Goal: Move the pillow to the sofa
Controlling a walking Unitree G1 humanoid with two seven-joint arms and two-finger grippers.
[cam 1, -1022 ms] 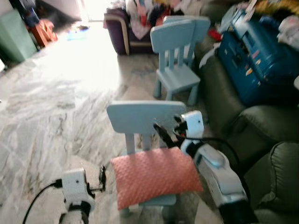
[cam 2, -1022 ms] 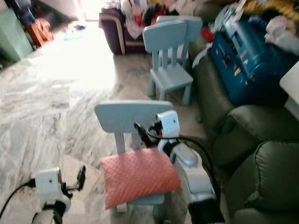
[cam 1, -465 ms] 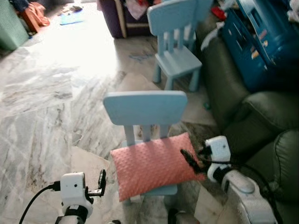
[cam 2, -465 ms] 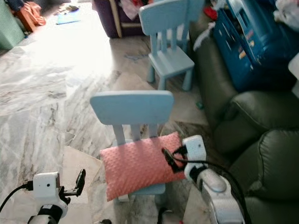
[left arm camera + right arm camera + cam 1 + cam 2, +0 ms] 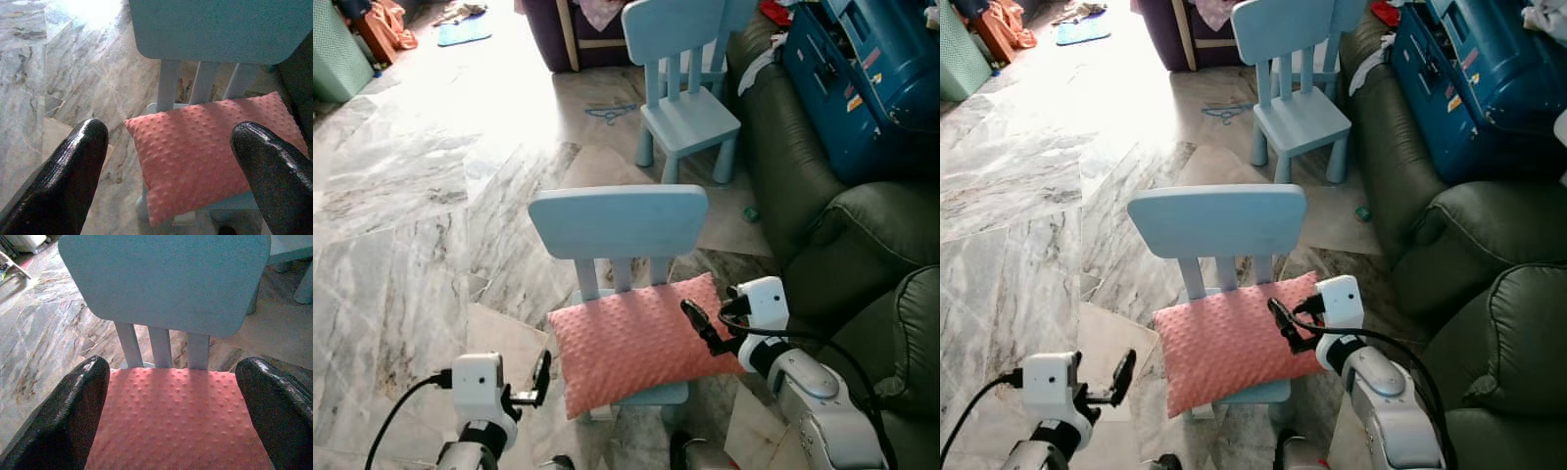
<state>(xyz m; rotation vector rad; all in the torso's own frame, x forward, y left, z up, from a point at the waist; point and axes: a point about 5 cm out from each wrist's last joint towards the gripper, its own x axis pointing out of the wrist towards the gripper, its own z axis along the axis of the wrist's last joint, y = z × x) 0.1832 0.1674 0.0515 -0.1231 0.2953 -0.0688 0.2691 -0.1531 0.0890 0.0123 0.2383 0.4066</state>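
Coral dotted pillow [image 5: 641, 343] is lying flat on the seat of the near blue chair [image 5: 619, 223], just in front of its backrest. Your right gripper [image 5: 703, 328] is hovering over the pillow's edge on the chair's sofa side, fingers spread, gripping nothing. Left gripper [image 5: 540, 377] is waiting off the chair's other side, also spread wide. You're looking at the reach-to-grasp step; next, lower and pinch the pillow edge, then swing it to the green sofa [image 5: 862, 235] beside the chair
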